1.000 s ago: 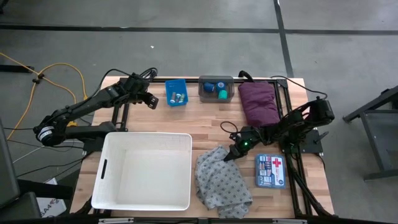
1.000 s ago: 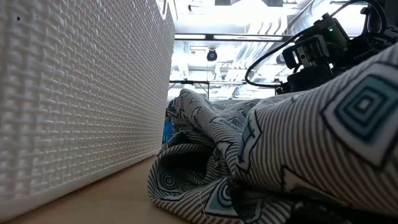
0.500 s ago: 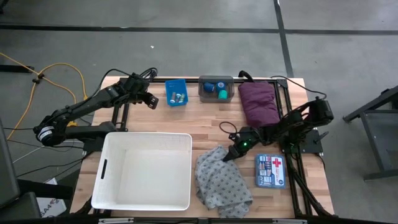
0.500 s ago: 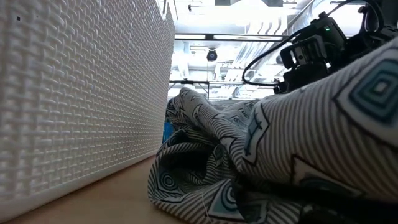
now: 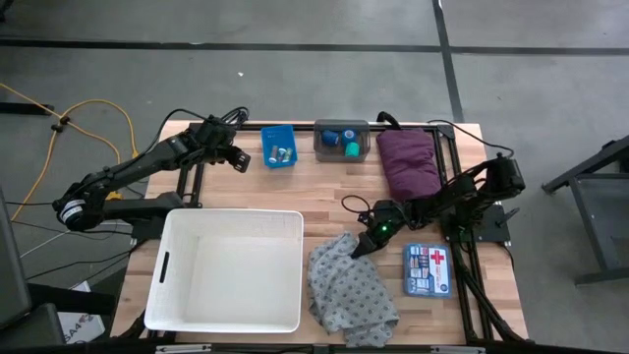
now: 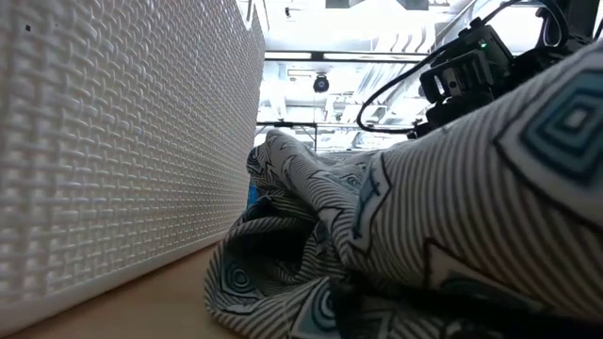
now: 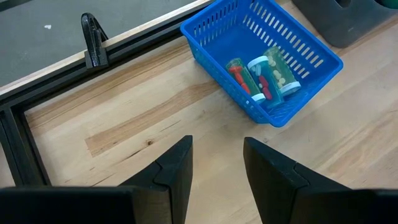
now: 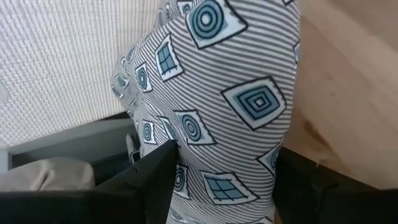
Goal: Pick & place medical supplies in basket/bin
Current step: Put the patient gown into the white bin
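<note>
The grey patterned cloth [image 5: 350, 291] lies bunched on the table, right of the white basket [image 5: 232, 214]. My right gripper [image 5: 359, 247] is low at the cloth's far right corner, open, with a raised fold between its fingers. My left gripper [image 5: 236, 159] hangs open and empty above bare wood beside the small blue bin [image 5: 279, 146], which holds vials [image 7: 262, 73]. The maroon cloth [image 5: 410, 162] lies at the far right. Tape rolls sit in the grey bin [image 5: 341, 139]. My right gripper [image 8: 230, 186] has a raised fold of the cloth [image 8: 231, 93] between its open fingers [image 8: 157, 179], and the fold fills the gap from one finger to the other. The fingers come slanting down from the table's right. The cloth rests on the table.
A blue and white first-aid kit [image 5: 427, 270] lies right of the cloth, just beyond my right gripper. The basket's woven wall [image 6: 113, 141] stands close to the cloth's left side. Bare wood lies between the bins and the basket.
The cloth's bunched folds have slid a little toward the basket, its near edge creeping along the table. My right arm's wrist has shifted slightly. My left arm has kept still.
</note>
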Robot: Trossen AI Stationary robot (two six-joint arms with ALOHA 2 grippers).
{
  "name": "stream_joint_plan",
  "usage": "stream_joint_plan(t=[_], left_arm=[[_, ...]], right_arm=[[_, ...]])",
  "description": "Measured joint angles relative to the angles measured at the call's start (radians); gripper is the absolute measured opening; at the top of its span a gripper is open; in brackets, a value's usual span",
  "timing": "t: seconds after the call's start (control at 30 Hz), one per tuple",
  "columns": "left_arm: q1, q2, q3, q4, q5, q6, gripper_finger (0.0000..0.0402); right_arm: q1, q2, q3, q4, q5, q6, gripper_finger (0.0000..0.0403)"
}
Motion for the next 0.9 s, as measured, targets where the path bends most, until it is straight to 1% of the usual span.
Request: stream_joint_plan(t=[0.4, 0.5, 0.63, 0.9], left_arm=[[0.0, 0.0, 0.0, 0.0, 0.0, 0.0, 0.0136], [0.0, 0.0, 0.0, 0.0, 0.0, 0.0, 0.0136], [0.0, 0.0, 0.0, 0.0, 0.0, 0.0, 0.0136], [0.0, 0.0, 0.0, 0.0, 0.0, 0.0, 0.0136]], right_arm=[[0.008, 0.0, 0.025, 0.026, -0.017, 0.006, 0.0217], [0.008, 0.0, 0.025, 0.027, -0.025, 0.006, 0.021], [0.008, -0.001, 0.025, 0.028, -0.031, 0.005, 0.018], [0.007, -0.002, 0.026, 0.028, -0.009, -0.004, 0.0086]])
